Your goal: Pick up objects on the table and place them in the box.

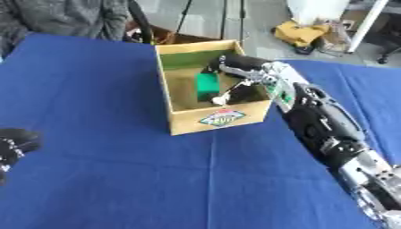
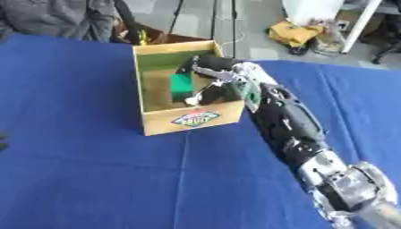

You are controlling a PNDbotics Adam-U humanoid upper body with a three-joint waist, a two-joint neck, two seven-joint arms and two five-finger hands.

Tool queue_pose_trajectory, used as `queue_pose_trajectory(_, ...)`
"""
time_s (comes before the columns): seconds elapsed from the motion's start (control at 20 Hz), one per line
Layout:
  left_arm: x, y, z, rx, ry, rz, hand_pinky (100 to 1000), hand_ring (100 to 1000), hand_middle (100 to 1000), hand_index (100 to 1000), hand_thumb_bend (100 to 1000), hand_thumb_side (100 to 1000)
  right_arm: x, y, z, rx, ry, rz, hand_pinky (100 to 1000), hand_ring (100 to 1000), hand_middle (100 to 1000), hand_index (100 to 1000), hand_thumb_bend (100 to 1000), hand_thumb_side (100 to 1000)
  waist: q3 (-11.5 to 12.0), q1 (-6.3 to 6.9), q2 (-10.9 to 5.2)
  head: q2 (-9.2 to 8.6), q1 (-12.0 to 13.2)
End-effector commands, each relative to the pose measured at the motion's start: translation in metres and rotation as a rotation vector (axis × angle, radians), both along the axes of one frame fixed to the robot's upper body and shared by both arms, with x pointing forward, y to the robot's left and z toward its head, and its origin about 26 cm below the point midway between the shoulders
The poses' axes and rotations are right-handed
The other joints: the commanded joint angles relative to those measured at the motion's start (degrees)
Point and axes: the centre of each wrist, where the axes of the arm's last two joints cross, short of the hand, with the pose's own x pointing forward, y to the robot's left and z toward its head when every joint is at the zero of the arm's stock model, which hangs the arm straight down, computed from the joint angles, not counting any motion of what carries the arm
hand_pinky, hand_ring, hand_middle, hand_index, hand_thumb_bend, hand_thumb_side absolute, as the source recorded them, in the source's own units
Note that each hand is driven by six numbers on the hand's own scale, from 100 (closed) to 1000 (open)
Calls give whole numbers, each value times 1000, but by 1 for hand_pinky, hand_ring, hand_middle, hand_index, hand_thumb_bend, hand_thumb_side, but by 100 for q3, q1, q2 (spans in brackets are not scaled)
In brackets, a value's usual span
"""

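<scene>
One green block (image 1: 207, 85), likely light and rigid, is sitting upper centre inside the cardboard box (image 1: 219, 120); my right hand (image 1: 235, 67) is open beside it.

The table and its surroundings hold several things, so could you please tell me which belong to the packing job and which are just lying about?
Part of the job:
- cardboard box
- green block inside the box
- right robot hand, reaching into the box by the block
- left robot hand, idle at the left edge

Just lying about:
- yellow bundle on the floor
- blue tablecloth
</scene>
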Motion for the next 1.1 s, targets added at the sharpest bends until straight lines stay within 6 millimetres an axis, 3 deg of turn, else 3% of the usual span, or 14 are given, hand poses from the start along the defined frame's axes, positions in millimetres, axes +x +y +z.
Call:
queue_pose_trajectory(0.05,0,-1,10,3,-33,-10,830,786,590,668,433,1000,1,-3,7,-29,-1,-13,770,824,727,771,100,585,-1,34,-83,-75,-14)
queue_pose_trajectory(0.25,0,-1,10,3,-32,-10,830,785,589,668,434,1000,2,-4,3,-47,33,-22,827,907,919,927,112,720,-9,28,-82,-82,-8)
queue_pose_trajectory(0.35,0,-1,10,3,-32,-9,830,785,589,668,435,1000,2,-4,5,-43,30,-19,869,955,992,985,188,776,-20,27,-82,-88,-4)
queue_pose_trajectory(0.55,0,-1,10,2,-32,-9,831,785,589,668,435,1000,1,-5,12,-27,4,-20,901,990,1000,1000,361,862,-52,27,-87,-97,-3)
queue_pose_trajectory(0.65,0,0,9,2,-31,-7,830,785,588,668,437,1000,0,-4,16,-23,-13,-19,898,987,1000,1000,336,864,-71,27,-88,-97,1)
queue_pose_trajectory(0.75,0,1,9,2,-29,-4,830,785,588,668,436,1000,-2,-4,26,2,-63,-11,892,981,1000,1000,338,777,-116,29,-92,-95,19)
queue_pose_trajectory(0.85,-1,2,7,1,-26,4,830,784,588,668,438,1000,-4,-5,43,44,-138,6,871,958,1000,1000,246,599,-202,35,-108,-91,65)
queue_pose_trajectory(0.95,-2,4,5,-1,-20,14,830,784,588,668,438,1000,-8,-8,59,105,-210,13,853,939,949,975,155,501,-321,49,-128,-80,132)
queue_pose_trajectory(1.1,-4,10,1,-2,-7,39,830,784,588,668,438,1000,-17,-18,74,224,-306,-1,816,902,873,931,100,433,-612,88,-176,-49,308)
